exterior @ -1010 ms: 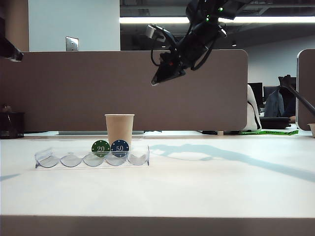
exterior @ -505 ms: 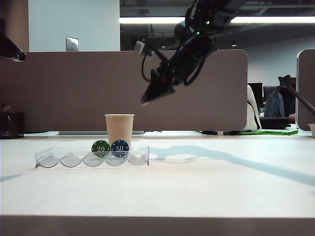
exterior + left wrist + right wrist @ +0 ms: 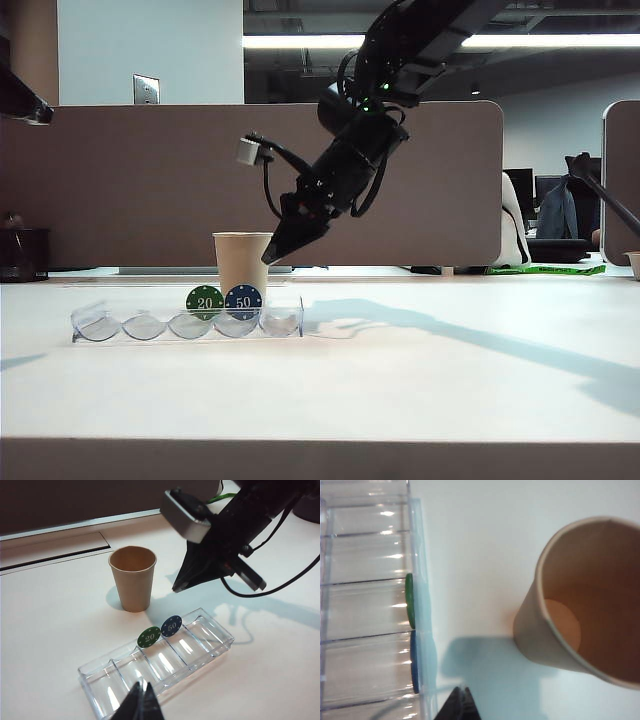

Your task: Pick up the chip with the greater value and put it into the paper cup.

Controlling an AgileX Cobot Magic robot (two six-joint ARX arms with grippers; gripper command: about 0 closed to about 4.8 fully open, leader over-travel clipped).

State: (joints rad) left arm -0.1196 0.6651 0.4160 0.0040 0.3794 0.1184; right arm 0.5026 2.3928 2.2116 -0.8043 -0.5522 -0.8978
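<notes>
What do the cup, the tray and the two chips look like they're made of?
The cup looks like matte tan paper, with a rolled rim and no gloss. The tray seems clear, glossy plastic: the table shows through it and its ridges catch bright glints. The blue chip and green chip look like hard plastic or composite with printed white numbers; which one isn't clear.

On my screen the right arm (image 3: 400,60) is black, built from thick rounded segments, with small green lights on its body. Loose black cables loop along the forearm. A small silver-grey box, the wrist camera (image 3: 248,151), sits on a bracket at its side. The right gripper (image 3: 272,256) ends in thin dark fingers that narrow to one sharp point, pressed together. From the left gripper (image 3: 141,706) I see only two dark, slim fingers, also tapered and meeting at the tips.
</notes>
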